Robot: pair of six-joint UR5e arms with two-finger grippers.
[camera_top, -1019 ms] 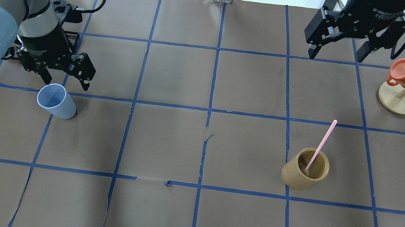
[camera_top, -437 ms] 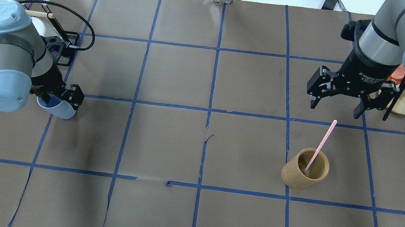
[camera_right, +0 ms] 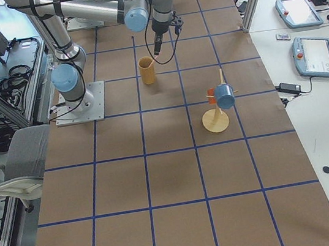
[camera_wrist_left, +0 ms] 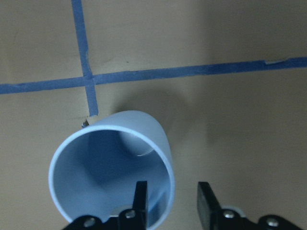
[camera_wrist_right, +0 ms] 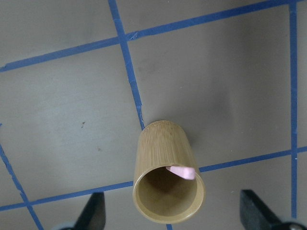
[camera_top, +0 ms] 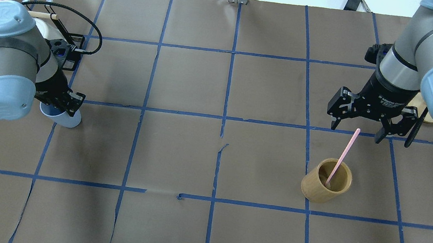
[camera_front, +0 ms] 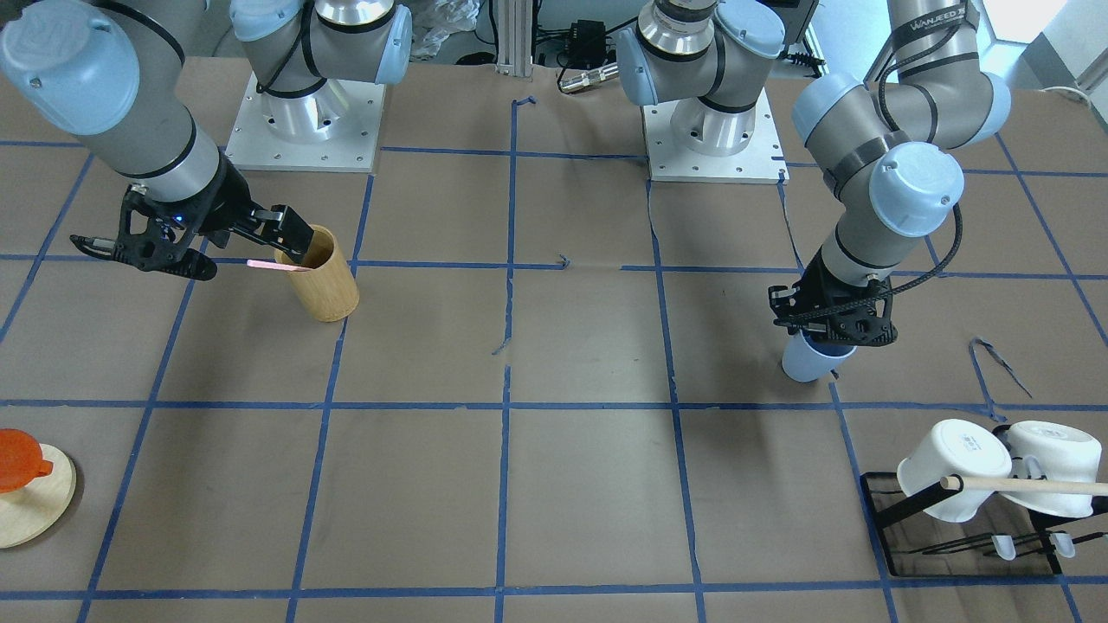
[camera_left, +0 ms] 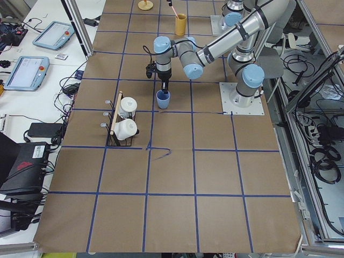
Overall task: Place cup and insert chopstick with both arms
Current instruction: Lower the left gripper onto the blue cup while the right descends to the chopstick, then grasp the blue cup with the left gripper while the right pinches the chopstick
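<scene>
Pale blue plastic cup (camera_top: 68, 119) stands at the overhead view's left; the left gripper (camera_wrist_left: 171, 194) has dropped onto it, jaws apart astride its rim. Right gripper (camera_top: 356, 133), spread wide, has come down over the pink chopstick (camera_top: 343, 154) leaning in the bamboo tumbler (camera_top: 320, 190), lower right. Both grasps look imminent.

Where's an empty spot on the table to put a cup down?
The biggest bare patch is the middle squares of the brown table, between the light blue plastic cup and the bamboo holder with the pink chopstick. It's crowded at the ends: the black rack of white mugs and the orange mug on its wooden stand.
</scene>
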